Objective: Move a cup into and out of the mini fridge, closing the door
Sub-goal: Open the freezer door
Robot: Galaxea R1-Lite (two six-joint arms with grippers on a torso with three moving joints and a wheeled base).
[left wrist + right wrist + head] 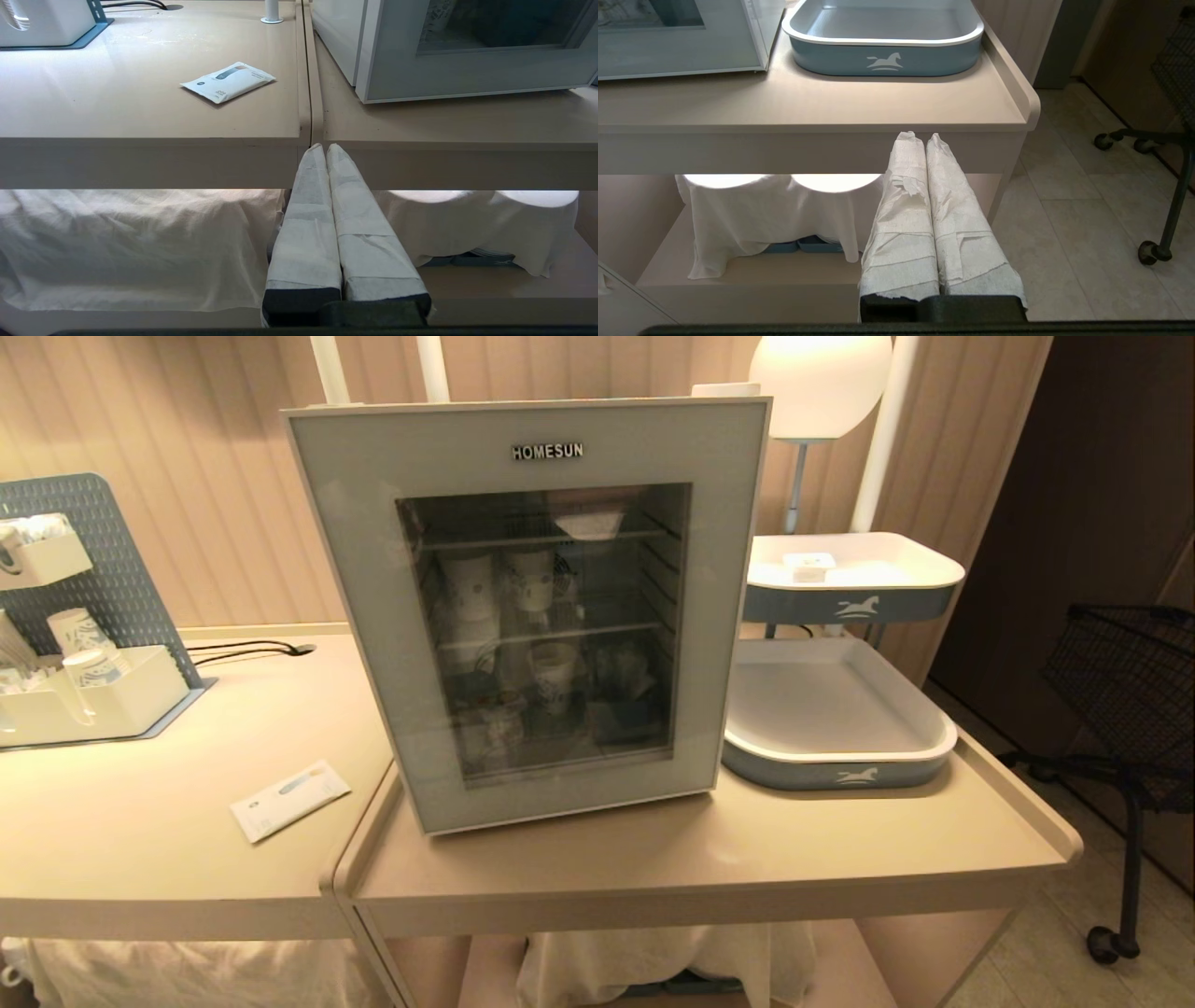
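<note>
The mini fridge (532, 607) stands on the table (747, 859) with its door (560, 448) shut. Below the table's front edge, well apart from the door, the left pincer (321, 148) and right pincer (920, 137) hang empty, fingers pressed together. Some cups can be made out inside the fridge.

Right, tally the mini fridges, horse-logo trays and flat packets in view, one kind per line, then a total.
Mini fridge: 1
Horse-logo trays: 2, the lower tray and the upper tray
Flat packet: 1
Total: 4
</note>
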